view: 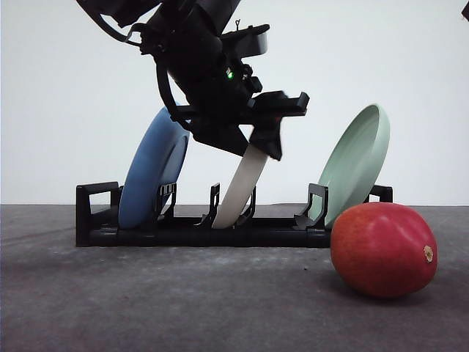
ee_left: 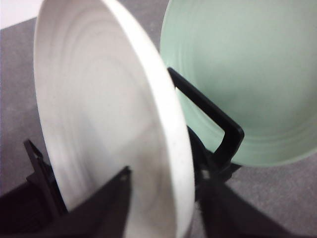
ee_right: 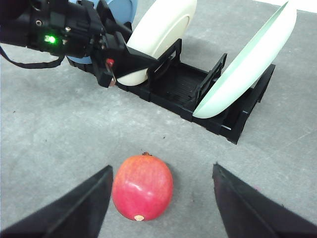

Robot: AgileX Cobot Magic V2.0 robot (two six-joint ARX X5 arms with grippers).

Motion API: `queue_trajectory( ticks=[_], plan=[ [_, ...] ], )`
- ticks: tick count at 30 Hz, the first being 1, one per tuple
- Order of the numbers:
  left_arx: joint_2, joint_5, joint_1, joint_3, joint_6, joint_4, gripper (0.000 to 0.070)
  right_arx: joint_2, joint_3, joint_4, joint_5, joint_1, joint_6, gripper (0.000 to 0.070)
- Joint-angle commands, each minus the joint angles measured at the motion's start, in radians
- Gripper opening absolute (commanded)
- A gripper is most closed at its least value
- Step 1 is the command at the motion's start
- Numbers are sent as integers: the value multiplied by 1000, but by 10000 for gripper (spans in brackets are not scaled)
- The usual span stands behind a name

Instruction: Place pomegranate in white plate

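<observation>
Front view, left to right. A black rack [view: 198,233] sits across the middle of the frame on the grey table [view: 146,308]. A blue plate [view: 150,176] leans on edge in its left slot. The white plate [view: 240,187] stands on edge in the centre slot, tilted to the right. A pale green plate [view: 357,161] leans in the right slot.

The left gripper [view: 267,143] comes down from the upper left of the frame onto the top edge of the white plate. In the left wrist view its fingers [ee_left: 106,203] sit one on each side of the plate rim, open around it.

The pomegranate [view: 383,249] lies on the table at lower right, in front of the rack's right end, long axis roughly horizontal, stem nub facing right.

In the right wrist view the right gripper [ee_right: 161,198] is spread apart, fingers on either side of the pomegranate without touching it.

No readable writing.
</observation>
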Motion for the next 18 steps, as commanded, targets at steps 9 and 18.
queue_trajectory(
  ticks=[9,18],
  plan=[
    [19,-5,-10,24,-75,9,9,3,16,10,-3,5,11,409],
    [-45,-5,-9,24,-135,10,10,3,16,10,-3,5,11,409]
  ],
)
